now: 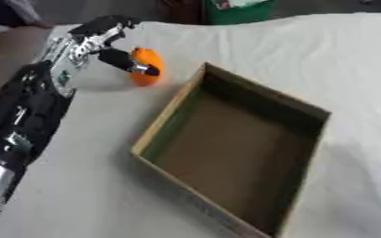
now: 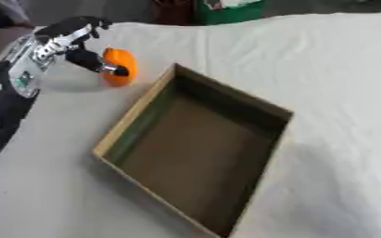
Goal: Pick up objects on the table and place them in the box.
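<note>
Both eyes are looking down from the robot's head onto the white tabletop (image 1: 251, 42), tilted so its far edge is running askew. They are sharing nearly the whole scene: the cardboard box (image 1: 295, 106) in the middle and the left robot hand (image 2: 68, 39) reaching in at far left. The right eye is sitting slightly rightward, showing everything shifted left.

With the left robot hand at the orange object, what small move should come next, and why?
Probably lower and adjust the hand to bring it between thumb and fingers, then close. The left robot hand is still open at the orange object, which seems to sit on the table just outside the cardboard box. It must be gripped before moving across.
</note>
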Controlling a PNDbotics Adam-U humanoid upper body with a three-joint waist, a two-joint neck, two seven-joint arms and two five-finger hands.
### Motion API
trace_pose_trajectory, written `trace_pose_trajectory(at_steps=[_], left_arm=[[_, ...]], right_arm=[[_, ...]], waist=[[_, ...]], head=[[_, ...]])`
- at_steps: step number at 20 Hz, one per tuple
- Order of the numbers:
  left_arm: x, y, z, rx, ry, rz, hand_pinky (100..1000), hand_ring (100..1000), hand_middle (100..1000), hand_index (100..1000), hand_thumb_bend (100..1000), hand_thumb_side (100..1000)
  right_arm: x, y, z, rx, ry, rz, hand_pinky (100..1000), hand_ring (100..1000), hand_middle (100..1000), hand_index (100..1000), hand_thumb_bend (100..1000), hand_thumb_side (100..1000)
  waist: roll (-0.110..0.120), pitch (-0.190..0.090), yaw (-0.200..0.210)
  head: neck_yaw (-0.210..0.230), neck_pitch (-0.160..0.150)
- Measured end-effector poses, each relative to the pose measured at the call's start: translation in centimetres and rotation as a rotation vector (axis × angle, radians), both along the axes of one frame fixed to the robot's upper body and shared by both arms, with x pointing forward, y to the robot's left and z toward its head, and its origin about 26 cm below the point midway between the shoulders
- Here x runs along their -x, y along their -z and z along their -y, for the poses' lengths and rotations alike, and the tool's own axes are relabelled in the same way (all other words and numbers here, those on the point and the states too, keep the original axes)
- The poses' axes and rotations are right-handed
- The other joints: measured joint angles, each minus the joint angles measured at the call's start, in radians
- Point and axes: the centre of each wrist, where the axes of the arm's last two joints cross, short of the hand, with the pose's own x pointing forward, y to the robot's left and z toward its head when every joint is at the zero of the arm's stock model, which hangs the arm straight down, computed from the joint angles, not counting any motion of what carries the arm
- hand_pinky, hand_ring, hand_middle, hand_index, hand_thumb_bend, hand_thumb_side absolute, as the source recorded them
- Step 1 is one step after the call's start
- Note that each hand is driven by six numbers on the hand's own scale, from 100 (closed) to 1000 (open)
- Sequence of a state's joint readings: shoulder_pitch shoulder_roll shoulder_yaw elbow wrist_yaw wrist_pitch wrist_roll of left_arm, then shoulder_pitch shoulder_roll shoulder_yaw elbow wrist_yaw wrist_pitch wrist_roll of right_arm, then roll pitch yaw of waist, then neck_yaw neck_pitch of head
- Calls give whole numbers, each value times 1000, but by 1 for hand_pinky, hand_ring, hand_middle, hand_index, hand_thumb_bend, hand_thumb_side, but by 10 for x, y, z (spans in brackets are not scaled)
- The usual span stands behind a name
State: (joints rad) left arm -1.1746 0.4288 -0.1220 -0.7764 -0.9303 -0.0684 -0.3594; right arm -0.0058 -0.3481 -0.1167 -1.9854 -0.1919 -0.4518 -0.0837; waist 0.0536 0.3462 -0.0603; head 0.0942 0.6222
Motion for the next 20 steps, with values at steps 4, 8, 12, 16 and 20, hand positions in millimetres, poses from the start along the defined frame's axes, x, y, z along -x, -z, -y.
trace_pose_trajectory(at_steps=[4,8,12,16,20], left_arm=[[0,-2,0,-38,-43,-49,561,825,839,1000,1000,645],[-1,-2,0,-65,-90,-88,552,815,815,1000,1000,632],[-2,-1,3,-123,-122,-79,529,796,792,1000,921,606],[-3,0,6,-161,-141,-51,505,775,781,1000,727,536],[-3,-1,6,-161,-151,-24,476,751,757,959,526,487]], right_arm=[[0,-1,0,1,-2,-1,889,764,739,916,100,1000],[-1,0,-1,-4,-3,-2,890,764,736,915,100,1000],[-1,0,-2,-7,-2,0,892,764,734,915,100,1000],[-2,-1,-4,-10,-2,1,892,764,732,915,100,1000],[-2,-1,-4,-12,-1,-2,893,764,731,915,100,1000]], waist=[[0,9,-3],[0,16,-8],[0,23,-13],[0,27,-15],[2,27,-17]], head=[[1,-4],[6,-10],[9,-16],[9,-18],[9,-18]])
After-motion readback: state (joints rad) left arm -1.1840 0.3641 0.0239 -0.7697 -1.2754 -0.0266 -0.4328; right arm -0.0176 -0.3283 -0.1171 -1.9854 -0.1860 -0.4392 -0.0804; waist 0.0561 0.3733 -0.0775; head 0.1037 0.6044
